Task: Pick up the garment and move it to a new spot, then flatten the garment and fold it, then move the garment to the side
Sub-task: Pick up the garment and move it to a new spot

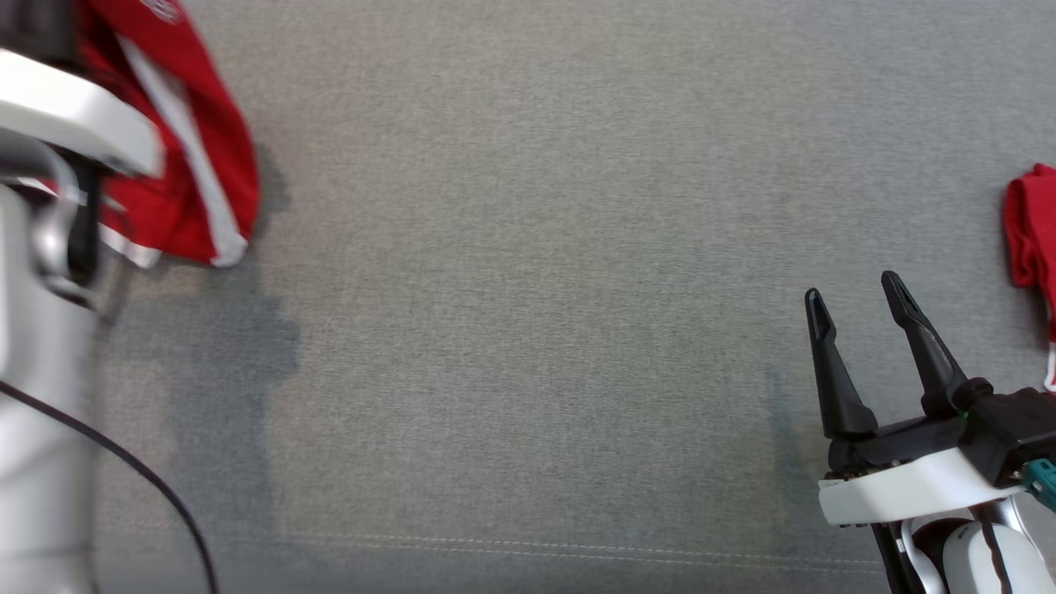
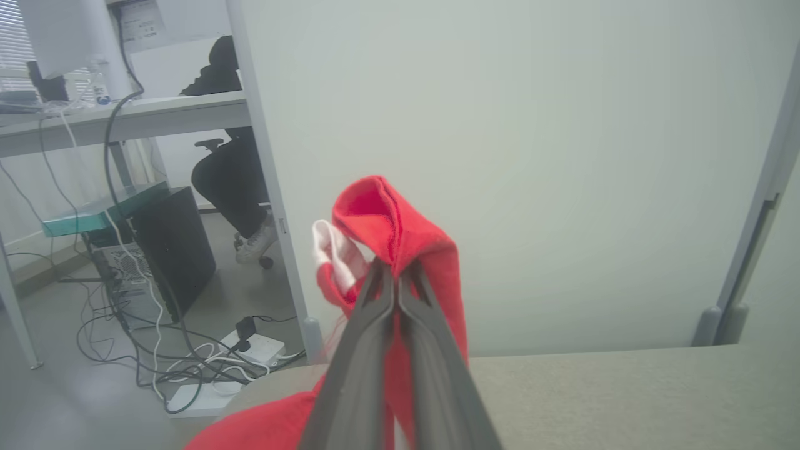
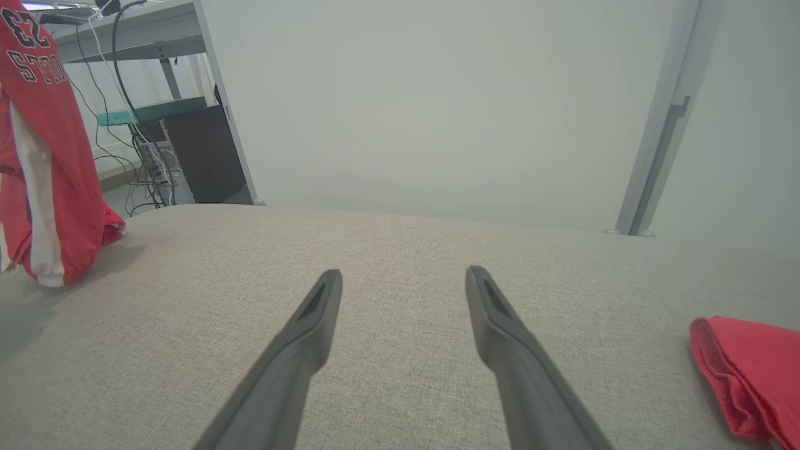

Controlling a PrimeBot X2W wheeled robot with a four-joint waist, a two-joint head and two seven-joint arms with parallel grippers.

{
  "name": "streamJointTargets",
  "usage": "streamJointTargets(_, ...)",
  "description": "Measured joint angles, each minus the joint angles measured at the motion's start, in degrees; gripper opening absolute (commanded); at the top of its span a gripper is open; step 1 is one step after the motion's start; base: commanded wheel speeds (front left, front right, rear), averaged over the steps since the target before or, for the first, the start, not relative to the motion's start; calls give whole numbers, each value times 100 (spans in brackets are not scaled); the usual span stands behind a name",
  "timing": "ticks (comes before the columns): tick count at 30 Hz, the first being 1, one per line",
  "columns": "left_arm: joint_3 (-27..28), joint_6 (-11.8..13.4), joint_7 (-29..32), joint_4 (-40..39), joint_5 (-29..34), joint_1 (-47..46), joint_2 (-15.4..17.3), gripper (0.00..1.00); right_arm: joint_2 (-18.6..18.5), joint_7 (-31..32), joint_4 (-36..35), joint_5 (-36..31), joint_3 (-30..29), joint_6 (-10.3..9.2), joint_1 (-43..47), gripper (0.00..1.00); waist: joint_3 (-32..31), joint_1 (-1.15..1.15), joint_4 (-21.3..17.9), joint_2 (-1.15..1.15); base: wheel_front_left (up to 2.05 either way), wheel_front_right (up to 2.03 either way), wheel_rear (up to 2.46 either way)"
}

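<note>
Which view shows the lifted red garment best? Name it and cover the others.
Right wrist view: the garment hangs lengthwise, lettering and white stripe plain. Left wrist view gives a bunched fold pinched in the shut left jaws. Head view gives part of it, partly behind the left arm.

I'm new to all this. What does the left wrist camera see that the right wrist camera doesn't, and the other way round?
Left wrist view: the left gripper, shut on a fold of the red garment and holding it up; behind it, a seated person at a desk and a power strip on the floor. Right wrist view: the right gripper, fingers apart and holding nothing, above the table, and a second red cloth lying at the lower right. Both: the red garment hanging, the grey table, the pale wall.
</note>
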Motion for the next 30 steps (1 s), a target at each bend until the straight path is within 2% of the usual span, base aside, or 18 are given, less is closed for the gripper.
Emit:
streamJointTargets(5,-679,189,504,-1374,99,978,-565,0,32,-131,37,89,2,0,-1,100,-45,0,-287,0,0,0,0)
streamJointTargets(9,-1292,198,915,-1764,142,1445,-887,0,52,-250,146,145,23,0,-7,100,11,0,-587,0,0,0,0)
streamJointTargets(15,-1879,42,1151,-1624,148,1570,-1194,0,93,-412,296,438,80,0,-20,100,137,0,-1045,0,0,0,0)
streamJointTargets(21,-2437,-167,1347,-1152,165,1569,-1292,0,110,-546,541,735,214,0,-41,100,287,0,-1718,0,0,0,0)
streamJointTargets(28,-2905,-249,1448,-734,189,1567,-1371,0,112,-603,767,962,307,0,-43,100,445,0,-2431,0,0,0,0)
streamJointTargets(29,-2955,-250,1444,-664,185,1567,-1379,26,113,-603,764,976,314,0,-44,100,463,0,-2498,0,0,0,0)
streamJointTargets(30,-2996,-266,1421,-616,166,1567,-1389,100,113,-603,761,998,312,0,-49,100,479,0,-2548,0,0,0,0)
